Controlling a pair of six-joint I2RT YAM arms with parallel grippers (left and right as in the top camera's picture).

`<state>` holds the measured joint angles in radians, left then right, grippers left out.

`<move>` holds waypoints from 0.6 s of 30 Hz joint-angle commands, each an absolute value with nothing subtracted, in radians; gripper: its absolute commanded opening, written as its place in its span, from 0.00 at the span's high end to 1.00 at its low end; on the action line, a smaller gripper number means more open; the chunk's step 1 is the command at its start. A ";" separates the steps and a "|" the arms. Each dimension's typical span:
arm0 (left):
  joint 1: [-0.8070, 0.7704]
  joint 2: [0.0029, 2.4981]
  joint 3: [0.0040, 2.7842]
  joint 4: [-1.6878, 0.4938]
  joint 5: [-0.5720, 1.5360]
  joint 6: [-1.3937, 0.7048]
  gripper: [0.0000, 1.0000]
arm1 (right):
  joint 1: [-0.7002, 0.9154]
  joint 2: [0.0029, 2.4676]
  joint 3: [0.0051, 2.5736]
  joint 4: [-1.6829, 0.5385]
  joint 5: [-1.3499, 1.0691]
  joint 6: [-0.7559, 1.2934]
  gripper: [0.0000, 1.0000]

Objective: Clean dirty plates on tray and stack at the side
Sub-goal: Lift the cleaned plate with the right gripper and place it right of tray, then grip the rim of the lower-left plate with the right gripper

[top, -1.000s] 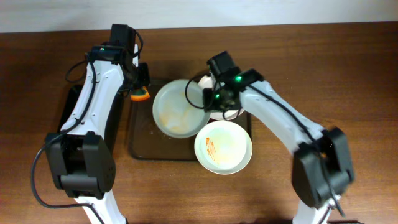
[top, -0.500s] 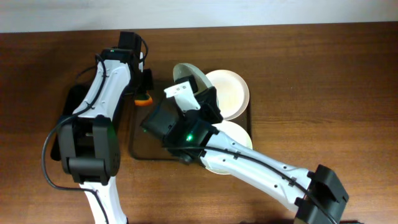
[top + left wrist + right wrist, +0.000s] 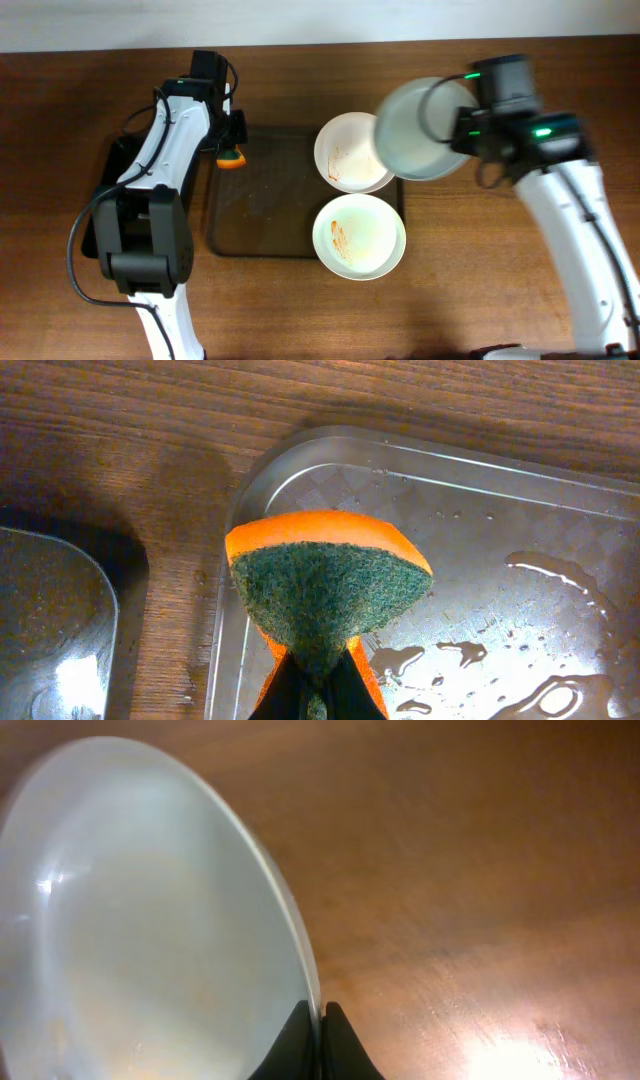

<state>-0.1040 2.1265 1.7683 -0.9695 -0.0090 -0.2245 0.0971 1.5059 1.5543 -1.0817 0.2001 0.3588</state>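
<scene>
My right gripper (image 3: 462,128) is shut on the rim of a clean-looking white plate (image 3: 420,130) and holds it in the air, right of the tray; the right wrist view shows the plate (image 3: 140,930) pinched at its edge (image 3: 318,1016) above bare wood. Two white plates with orange-red smears stay at the tray's right end: one at the back (image 3: 352,153), one at the front (image 3: 359,237). The smoky translucent tray (image 3: 265,200) is wet. My left gripper (image 3: 232,140) is shut on an orange and green sponge (image 3: 330,585) over the tray's back left corner (image 3: 300,460).
A glossy black tray (image 3: 112,170) lies left of the smoky tray, under my left arm; its corner shows in the left wrist view (image 3: 50,620). Bare wooden table (image 3: 480,260) stretches to the right and front.
My right arm has swung from over the tray to the right, carrying the plate out past the tray's right end. The back smeared plate is uncovered now. The left arm has come down a little.
</scene>
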 commanded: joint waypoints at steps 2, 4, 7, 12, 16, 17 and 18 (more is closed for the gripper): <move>-0.102 2.132 1.770 -0.981 -0.015 -0.207 1.00 | -0.263 1.544 1.432 -1.073 -0.047 0.294 0.96; -0.102 2.132 1.770 -0.980 -0.015 -0.207 1.00 | -0.370 1.547 1.234 -0.903 -0.069 0.292 0.96; -0.102 2.132 1.770 -0.977 -0.015 -0.207 1.00 | -0.390 1.547 1.006 -0.674 -0.101 0.293 0.96; -0.102 2.132 1.770 -0.981 -0.015 -0.207 1.00 | -0.387 1.546 0.926 -0.603 -0.145 0.281 0.66; -0.103 2.132 1.770 -0.982 -0.003 -0.207 1.00 | -0.336 1.510 1.110 -0.793 -0.353 0.205 0.47; -0.103 2.132 1.770 -0.981 0.004 -0.207 1.00 | -0.277 1.505 1.116 -0.807 -0.398 0.191 0.47; -0.103 2.132 1.770 -0.981 0.004 -0.207 1.00 | -0.200 1.508 1.115 -0.831 -0.408 0.191 0.47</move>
